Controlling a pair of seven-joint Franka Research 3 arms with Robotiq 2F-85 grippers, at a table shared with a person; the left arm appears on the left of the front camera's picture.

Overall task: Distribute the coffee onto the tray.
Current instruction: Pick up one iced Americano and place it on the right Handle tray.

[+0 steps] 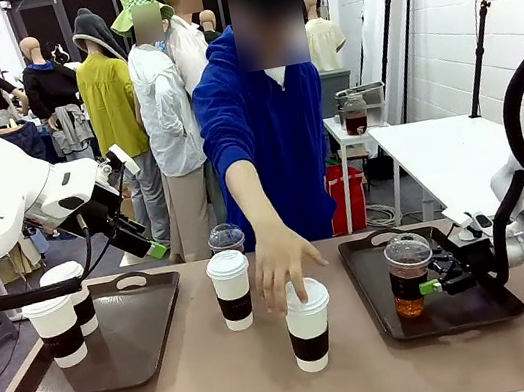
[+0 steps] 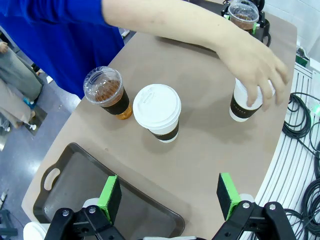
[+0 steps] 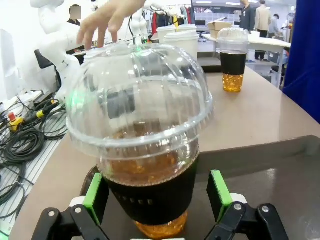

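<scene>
you'll find the hand [image 1: 282, 263] covering part of the near cup [image 1: 309, 335] and its lid; from the left wrist it hides part of that cup's top. the middle cup [image 1: 231, 293] blocks the lower part of the clear cup [image 1: 225, 235] behind it. on the left tray [image 1: 138, 329] the front cup [image 1: 61, 338] hides half the rear cup [image 1: 80, 301]. at the right gripper [image 3: 156, 200], the domed cup [image 3: 140, 115] is cut off at its base by the bottom edge, its sleeve print is too blurred to read, and you cannot tell whether the pads [image 3: 218, 192] touch it.
</scene>
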